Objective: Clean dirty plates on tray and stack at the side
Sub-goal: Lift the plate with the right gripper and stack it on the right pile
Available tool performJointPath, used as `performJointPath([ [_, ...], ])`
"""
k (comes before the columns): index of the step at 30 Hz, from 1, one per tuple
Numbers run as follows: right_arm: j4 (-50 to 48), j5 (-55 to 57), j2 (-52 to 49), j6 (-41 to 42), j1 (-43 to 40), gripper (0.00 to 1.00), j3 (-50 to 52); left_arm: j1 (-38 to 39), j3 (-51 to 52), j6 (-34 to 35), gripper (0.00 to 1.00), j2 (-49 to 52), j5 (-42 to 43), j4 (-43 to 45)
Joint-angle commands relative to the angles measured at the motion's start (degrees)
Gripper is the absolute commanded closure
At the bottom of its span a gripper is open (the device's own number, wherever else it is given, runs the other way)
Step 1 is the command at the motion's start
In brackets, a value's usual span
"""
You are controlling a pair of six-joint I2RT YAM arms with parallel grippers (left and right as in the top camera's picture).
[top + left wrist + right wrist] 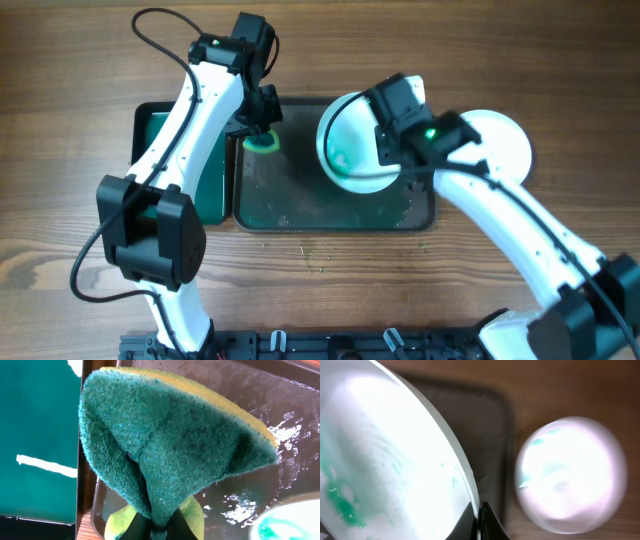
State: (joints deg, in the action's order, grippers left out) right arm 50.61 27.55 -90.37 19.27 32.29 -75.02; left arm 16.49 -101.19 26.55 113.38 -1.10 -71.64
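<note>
The wood-grain bench (330,290) carries a dark tray (300,205) at its middle, toward the far edge. The tray's surface is wet and smeared, and a few crumbs lie on the bench just in front of it. A green tray (160,125) sits against its left side. The left hand (152,530) is clamped on a green-and-yellow sponge (170,445) over the dark tray's far left corner. The right hand (479,522) pinches the rim of a green-stained plate (385,460), tilted above the tray. A second plate (505,140) rests on the bench just right of the tray.
</note>
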Motion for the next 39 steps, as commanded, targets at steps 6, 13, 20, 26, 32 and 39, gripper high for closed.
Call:
performJointPath([
  [6, 0.22, 45.13, 2.62, -3.72, 12.41, 0.96, -0.28, 0.15, -0.92, 0.50, 0.96, 0.09, 0.63, 0.07],
  [13, -0.83, 59.30, 2.62, -7.85, 18.80, 0.96, -0.28, 0.15, -0.92, 0.50, 0.96, 0.09, 0.63, 0.02],
  [20, -2.71, 59.60, 2.62, -10.29, 19.82, 0.96, -0.28, 0.15, -0.92, 0.50, 0.96, 0.09, 0.63, 0.02],
  [26, -4.70, 51.93, 2.62, -9.79, 19.80, 0.96, -0.28, 0.15, -0.92, 0.50, 0.96, 0.09, 0.63, 0.00],
  [32, -1.51, 15.04, 2.60, -3.02, 13.97, 0.96, -0.26, 0.15, -0.92, 0.50, 0.96, 0.09, 0.63, 0.02],
  [39, -0.28, -29.44, 2.58, -4.26, -9.90, 0.96, -0.15, 0.15, -0.92, 0.50, 0.96, 0.09, 0.63, -0.02],
])
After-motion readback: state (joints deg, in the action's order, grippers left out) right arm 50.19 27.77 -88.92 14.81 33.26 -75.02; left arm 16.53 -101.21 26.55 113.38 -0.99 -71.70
